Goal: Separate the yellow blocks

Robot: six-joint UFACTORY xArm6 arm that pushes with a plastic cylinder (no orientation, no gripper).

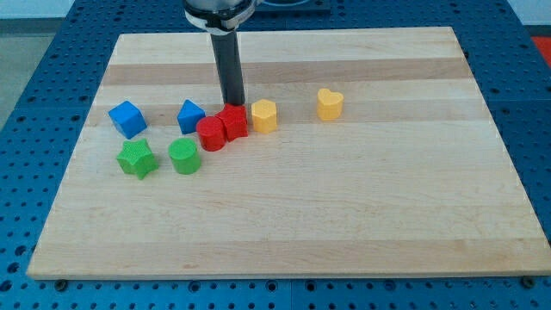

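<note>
Two yellow blocks lie on the wooden board (362, 224). A yellow hexagonal block (264, 114) sits near the middle, touching or almost touching a red block (233, 121) on its left. A yellow heart-shaped block (330, 103) sits apart to the right of it, with a clear gap between them. My tip (232, 105) comes down just behind the red block, at the view's top side of it, a little left of the yellow hexagonal block.
A red cylinder (211, 133) touches the red block's left side. A blue block (190, 115) lies left of my tip, another blue cube (127, 119) further left. A green star block (137, 159) and a green cylinder (184, 157) lie below them.
</note>
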